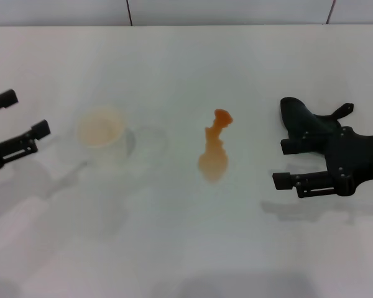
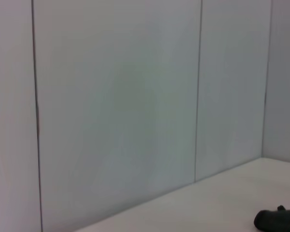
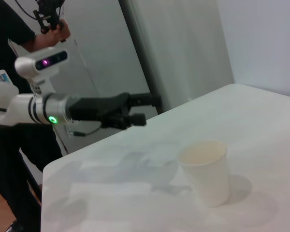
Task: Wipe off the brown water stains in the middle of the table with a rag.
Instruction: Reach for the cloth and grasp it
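Observation:
The brown water stains (image 1: 214, 148) lie mid-table as an orange-brown puddle, wider at the near end. The black rag (image 1: 300, 117) sits lumpy on the white table (image 1: 186, 248) to the right of the puddle; it also shows as a dark lump, the rag (image 2: 278, 220), in the left wrist view. My right gripper (image 1: 281, 164) hovers open just in front of the rag, its far finger next to the cloth and nothing between its fingers. At the far left, my left gripper (image 1: 31, 112) is open and empty; the right wrist view shows it, the left gripper (image 3: 150, 110), above the table edge.
A translucent whitish cup (image 1: 102, 133) stands upright left of the puddle, between it and my left gripper, and shows as the cup (image 3: 205, 169) in the right wrist view. A person (image 3: 14, 43) stands beyond the table's left end. A panelled wall (image 2: 116, 96) runs behind the table.

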{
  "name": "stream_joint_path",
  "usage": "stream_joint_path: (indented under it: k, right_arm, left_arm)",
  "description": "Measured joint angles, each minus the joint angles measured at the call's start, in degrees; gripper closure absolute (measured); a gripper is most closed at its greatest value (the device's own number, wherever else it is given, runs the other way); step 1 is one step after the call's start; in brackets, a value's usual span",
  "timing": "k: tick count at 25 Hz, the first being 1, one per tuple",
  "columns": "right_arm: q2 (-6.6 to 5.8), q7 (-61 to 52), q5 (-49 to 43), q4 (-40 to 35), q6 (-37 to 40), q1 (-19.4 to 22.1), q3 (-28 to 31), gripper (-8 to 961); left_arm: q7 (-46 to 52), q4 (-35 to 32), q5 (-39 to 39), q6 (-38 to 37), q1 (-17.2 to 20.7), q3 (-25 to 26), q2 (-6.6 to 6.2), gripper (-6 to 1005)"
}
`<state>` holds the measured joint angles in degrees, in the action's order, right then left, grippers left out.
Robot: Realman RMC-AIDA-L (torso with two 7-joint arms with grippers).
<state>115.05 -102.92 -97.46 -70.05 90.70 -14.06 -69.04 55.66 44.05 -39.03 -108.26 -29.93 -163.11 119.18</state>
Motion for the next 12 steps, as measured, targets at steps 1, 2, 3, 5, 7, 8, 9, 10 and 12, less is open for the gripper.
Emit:
stream_joint_path:
  k: [1, 2, 3, 5, 7, 8, 9, 10, 12]
  right_arm:
    - [0.0, 0.0, 0.0, 0.0, 0.0, 0.0, 0.0, 183]
    - [0.0, 0.0, 0.0, 0.0, 0.0, 0.0, 0.0, 183]
    - [0.0, 0.0, 0.1, 0.0, 0.0, 0.0, 0.0, 183]
    - [0.0, 0.0, 0.1, 0.0, -0.1, 0.0, 0.0, 183]
    - [0.0, 0.0, 0.1, 0.0, -0.1, 0.0, 0.0, 183]
    - [0.0, 0.0, 0.1, 0.0, -0.1, -0.1, 0.0, 183]
    - [0.0, 0.0, 0.1, 0.0, -0.1, -0.1, 0.1, 183]
    - [0.0, 0.0, 0.1, 0.0, -0.1, -0.2, 0.2, 182]
    - [0.0, 0.0, 0.2, 0.0, -0.3, -0.2, 0.4, 182]
  left_arm:
    - [0.7, 1.0, -0.2, -0.9, -0.3, 0.0, -0.04, 109]
    - [1.4, 2.0, -0.6, -2.0, -0.6, 0.0, -0.18, 109]
    - [2.0, 2.8, -0.9, -2.6, -0.9, 0.0, -0.35, 109]
    - [3.5, 4.6, -1.5, -3.8, -1.8, 0.0, -0.67, 109]
    - [4.6, 5.7, -1.9, -4.2, -2.5, 0.0, -0.79, 109]
    - [5.4, 6.6, -1.9, -4.5, -3.0, -0.1, -0.83, 109]
    - [6.3, 7.8, -2.0, -4.7, -3.8, -0.1, -0.89, 109]
    - [6.9, 8.6, -1.8, -4.8, -4.5, -0.1, -0.94, 110]
    - [8.0, 10.1, -0.7, -5.0, -5.8, -0.1, -1.11, 110]
